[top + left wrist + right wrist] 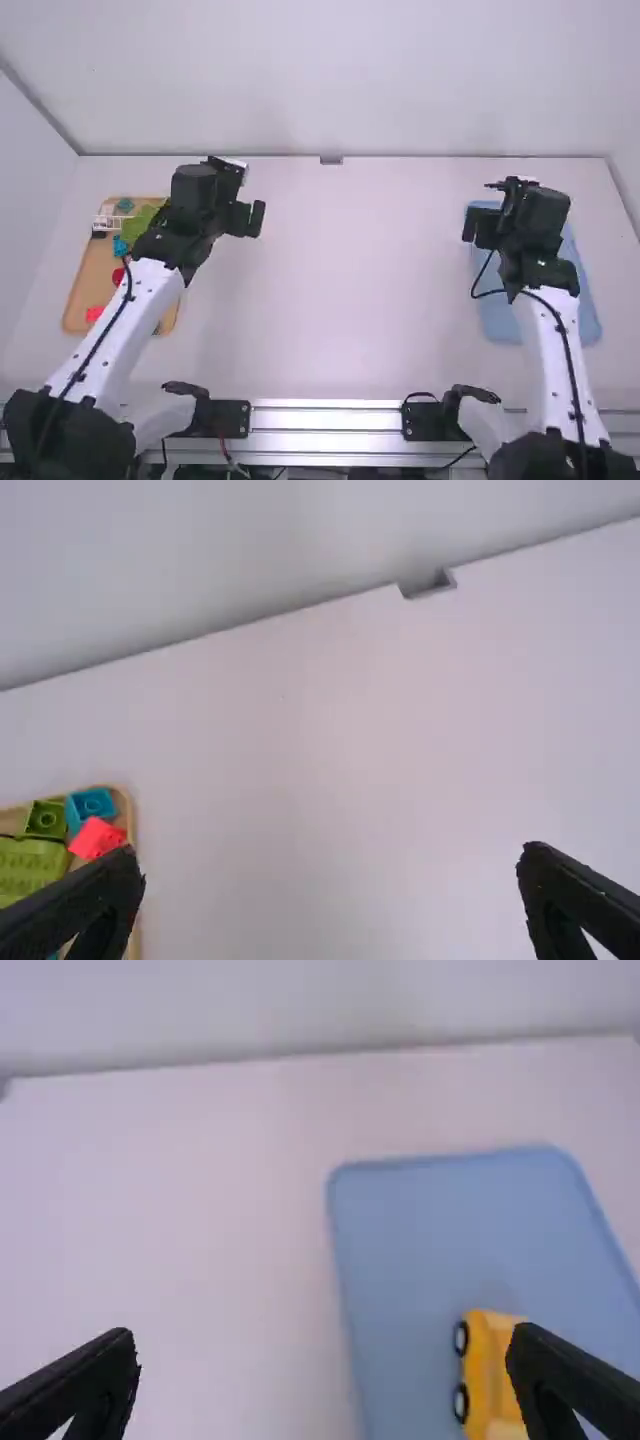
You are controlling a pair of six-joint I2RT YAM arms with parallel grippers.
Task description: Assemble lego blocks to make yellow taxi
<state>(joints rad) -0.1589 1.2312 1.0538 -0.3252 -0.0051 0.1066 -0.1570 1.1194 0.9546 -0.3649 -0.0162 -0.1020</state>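
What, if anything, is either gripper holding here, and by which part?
Nothing is held: the left gripper and right gripper are both open, and the yellow block car with black wheels sits on the blue rectangular tray.

Two arms, two trays, one table, one yellow car, at least four blocks

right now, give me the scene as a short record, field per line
left gripper: open, nothing between its fingers
right gripper: open, nothing between its fingers
tan tray: table's left side; holds loose blocks, among them green, red and blue
blue tray: table's right side
yellow vehicle: on blue tray, two wheels visible
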